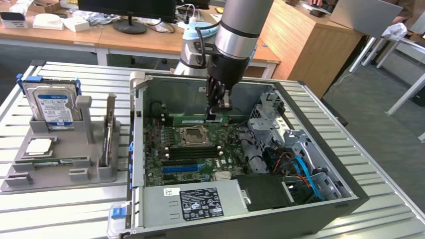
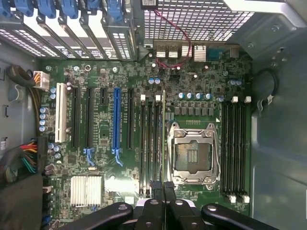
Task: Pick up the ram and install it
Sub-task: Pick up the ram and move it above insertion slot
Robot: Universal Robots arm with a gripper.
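The ram (image 1: 196,120) is a long thin green stick standing on edge inside the open computer case (image 1: 319,149), just beyond the processor socket (image 1: 196,134). My gripper (image 1: 218,114) reaches down into the case and is shut on the ram near one end. In the wrist view the ram (image 2: 164,129) shows edge-on as a thin line running away from my gripper (image 2: 163,186), over the memory slots (image 2: 149,143) beside the processor socket (image 2: 192,153). Whether it is pressed fully into a slot I cannot tell.
A grey holder (image 1: 59,169) on the exterior view's left carries a blue-labelled hard drive (image 1: 53,104), a square silver chip (image 1: 39,145) and a second green stick (image 1: 56,162). More black memory slots (image 2: 235,148) lie on the socket's other side. Cables and a drive cage (image 1: 292,144) crowd the case.
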